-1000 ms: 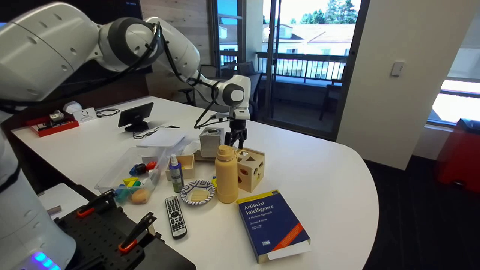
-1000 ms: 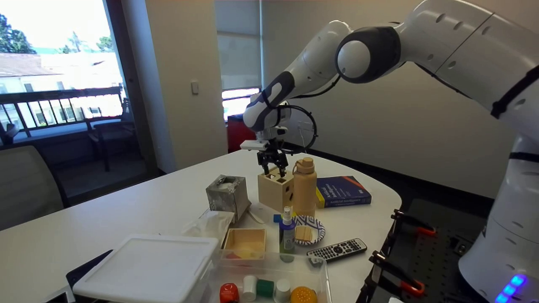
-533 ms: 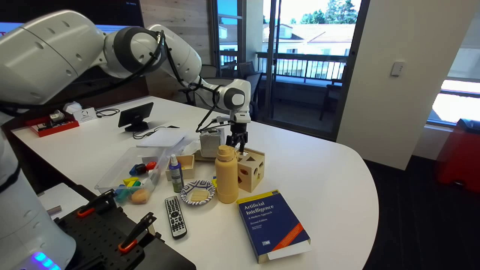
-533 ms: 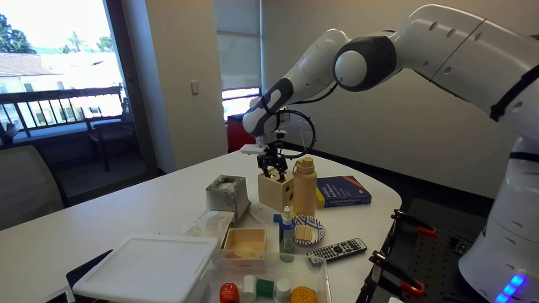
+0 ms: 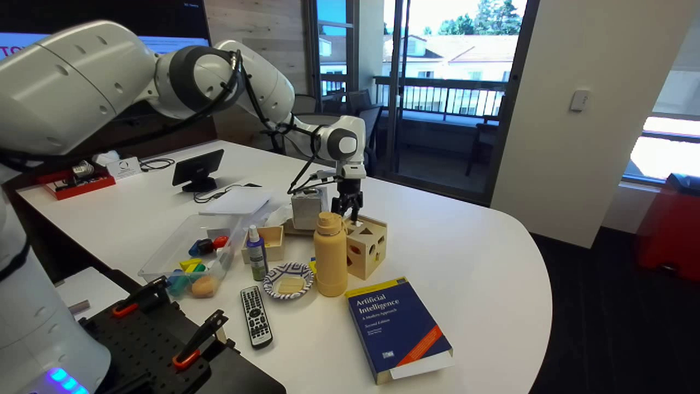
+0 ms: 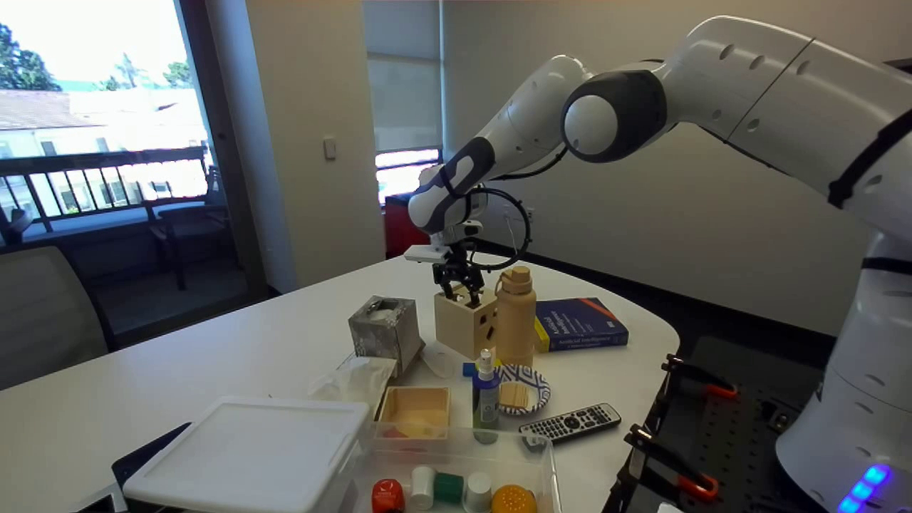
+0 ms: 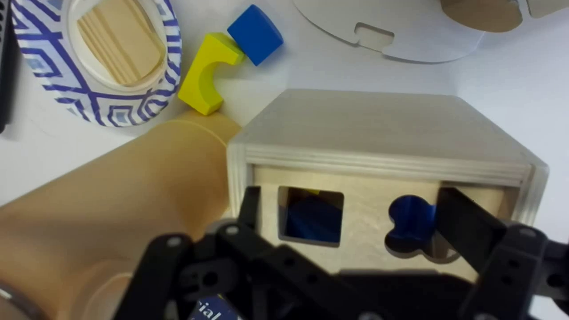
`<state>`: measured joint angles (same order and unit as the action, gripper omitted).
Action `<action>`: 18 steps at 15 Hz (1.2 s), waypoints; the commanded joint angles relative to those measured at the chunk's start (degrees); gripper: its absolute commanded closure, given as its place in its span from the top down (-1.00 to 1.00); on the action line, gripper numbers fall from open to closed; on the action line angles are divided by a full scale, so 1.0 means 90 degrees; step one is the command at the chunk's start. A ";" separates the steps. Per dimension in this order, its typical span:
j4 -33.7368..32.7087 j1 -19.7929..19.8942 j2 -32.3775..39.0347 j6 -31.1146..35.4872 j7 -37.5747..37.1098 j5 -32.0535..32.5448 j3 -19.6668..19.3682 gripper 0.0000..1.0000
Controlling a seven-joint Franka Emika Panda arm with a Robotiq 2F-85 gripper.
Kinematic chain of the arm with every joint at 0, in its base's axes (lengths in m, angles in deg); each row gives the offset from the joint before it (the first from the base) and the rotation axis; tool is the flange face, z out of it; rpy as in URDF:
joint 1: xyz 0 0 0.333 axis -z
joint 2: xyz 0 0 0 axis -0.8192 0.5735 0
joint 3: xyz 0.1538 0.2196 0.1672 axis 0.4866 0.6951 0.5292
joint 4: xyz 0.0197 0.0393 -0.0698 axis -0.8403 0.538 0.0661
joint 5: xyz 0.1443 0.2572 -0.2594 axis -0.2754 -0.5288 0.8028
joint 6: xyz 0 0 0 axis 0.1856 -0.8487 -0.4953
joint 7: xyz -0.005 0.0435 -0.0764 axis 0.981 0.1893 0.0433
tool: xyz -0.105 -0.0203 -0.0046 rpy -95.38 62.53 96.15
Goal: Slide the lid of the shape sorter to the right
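Office meeting room I'm standing in. In an exterior view: big white round-ended table [image 5: 465,262]; wall screen [image 5: 164,22] at ten o'clock; small desk display [image 5: 198,167] at nine; AI textbook [image 5: 396,323] at five; glass door [image 5: 443,148] between one and two, balcony railing [image 5: 445,84] behind. Grey-backed chair [image 6: 46,306] near the table, nine o'clock, in an exterior view.

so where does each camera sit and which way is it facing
Exterior view: raised beside the arm, facing the glass door; arm and base show, base lower left.
Exterior view: raised behind the white cover, facing the shape sorter and wall; arm and base show, base lower right.
Wrist view: over the shape sorter, facing down; the hand shows.
Both exterior views share the book.
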<state>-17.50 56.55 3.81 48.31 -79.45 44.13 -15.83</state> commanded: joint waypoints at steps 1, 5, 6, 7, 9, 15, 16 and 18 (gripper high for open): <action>-0.0340 -0.0041 0.0179 -0.0289 -0.0337 0.0213 -0.0101 1.00; -0.0416 -0.0019 0.0226 -0.0382 -0.0437 0.0327 -0.0120 1.00; -0.0419 -0.0015 0.0232 -0.0394 -0.0436 0.0354 -0.0131 1.00; -0.0437 -0.0008 0.0245 -0.0402 -0.0433 0.0375 -0.0137 1.00; -0.0476 0.0012 0.0282 -0.0410 -0.0428 0.0388 -0.0140 1.00; -0.0506 0.0065 0.0348 -0.0348 -0.0419 0.0379 -0.0156 1.00; -0.0494 0.0069 0.0352 -0.0319 -0.0429 0.0378 -0.0172 1.00; -0.0504 0.0067 0.0377 -0.0283 -0.0458 0.0389 -0.0217 1.00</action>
<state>-19.97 56.82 5.71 46.98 -81.39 46.58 -17.10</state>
